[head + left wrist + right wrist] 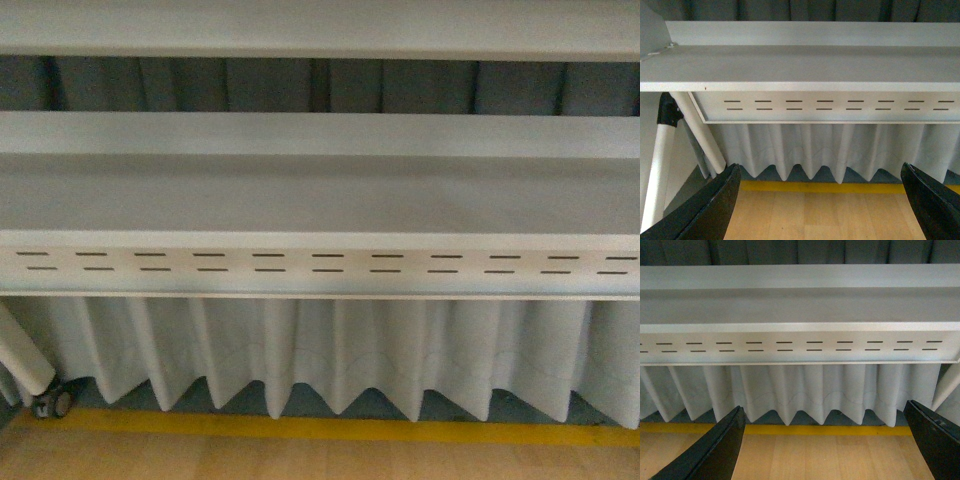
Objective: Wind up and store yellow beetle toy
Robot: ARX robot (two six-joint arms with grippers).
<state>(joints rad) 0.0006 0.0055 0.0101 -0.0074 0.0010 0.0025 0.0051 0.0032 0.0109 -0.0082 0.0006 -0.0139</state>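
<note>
You face a white metal shelf unit (320, 190) whose slotted front rail (320, 262) runs across the front view. The shelf surface shows nothing on it, and the yellow beetle toy appears in none of your three views. A pleated white curtain (330, 350) hangs below the rail, above a yellow floor stripe (320, 428). Your left gripper (821, 200) stands wide open and empty before the shelf; your right gripper (824, 442) is likewise spread wide, holding nothing.
</note>
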